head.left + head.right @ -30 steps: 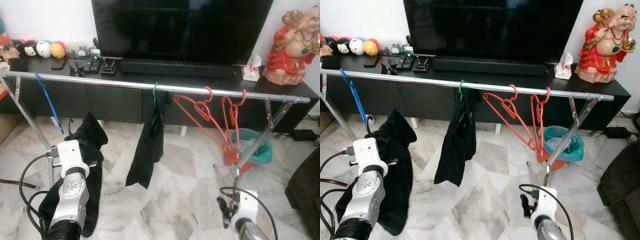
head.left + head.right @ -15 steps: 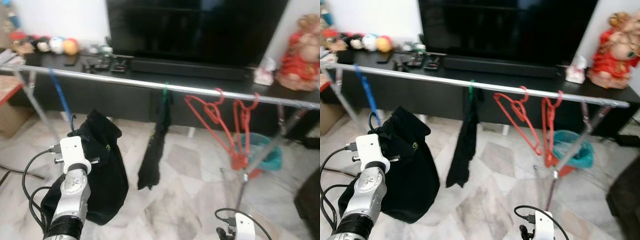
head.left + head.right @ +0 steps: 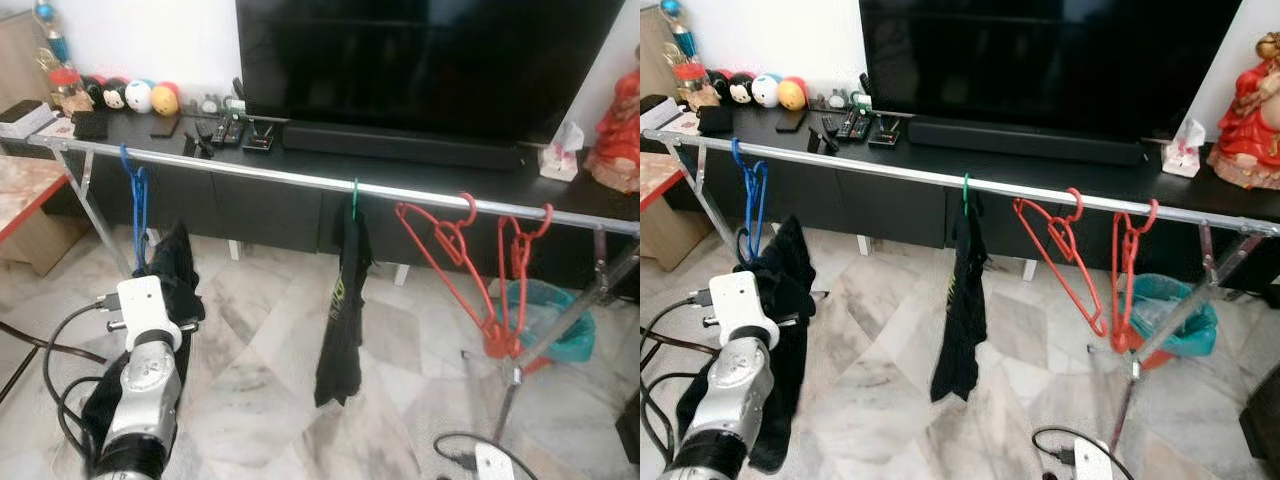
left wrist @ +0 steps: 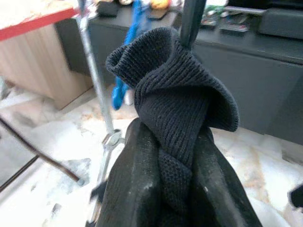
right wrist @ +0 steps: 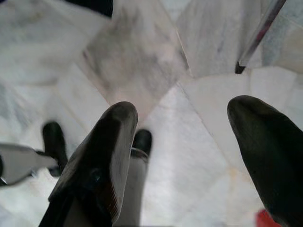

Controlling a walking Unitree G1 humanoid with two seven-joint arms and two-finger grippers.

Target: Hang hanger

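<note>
We catch yellow-green lettering running down the black garment (image 3: 341,320) on the green hanger (image 3: 353,190), too small for us to read, no brand legible to us on the television (image 3: 430,60), nothing else we can make out as text

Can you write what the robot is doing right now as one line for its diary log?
left gripper: shut on black garment | blue hanger: on rail | right gripper: open, idle over floor
</note>
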